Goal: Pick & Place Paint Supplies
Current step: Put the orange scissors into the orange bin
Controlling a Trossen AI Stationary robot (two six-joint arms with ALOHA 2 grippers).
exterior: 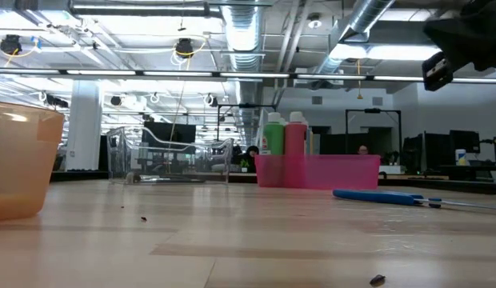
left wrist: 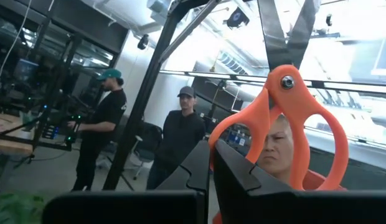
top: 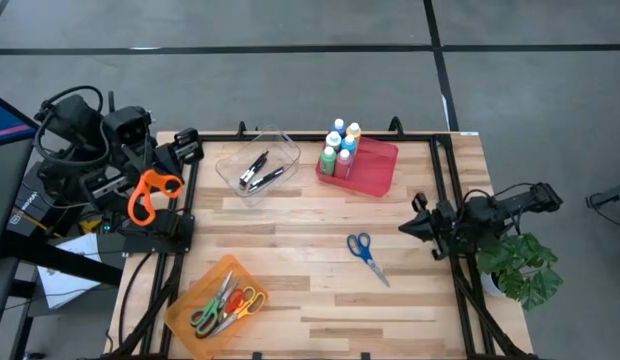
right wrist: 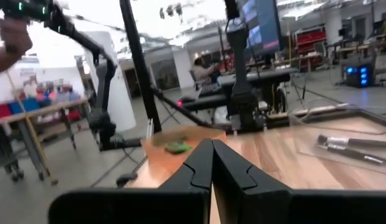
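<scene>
Pink plastic tray point(top: 375, 172) sits at the upper centre of the desk point(top: 310, 300) in my overhead view, with the paint bottles point(top: 338, 148) standing upright in its left end. I see the left gripper point(top: 150, 195) at the left edge of the frame, off the desk, clamped on orange-handled scissors point(left wrist: 292, 118). My right gripper point(top: 422, 222) is moving at the right edge, fingers pressed together, holding nothing. Blue scissors point(top: 366, 254) lie right of centre, a clear bin point(top: 258, 165) upper centre-left, an orange bin point(top: 218, 297) lower left.
</scene>
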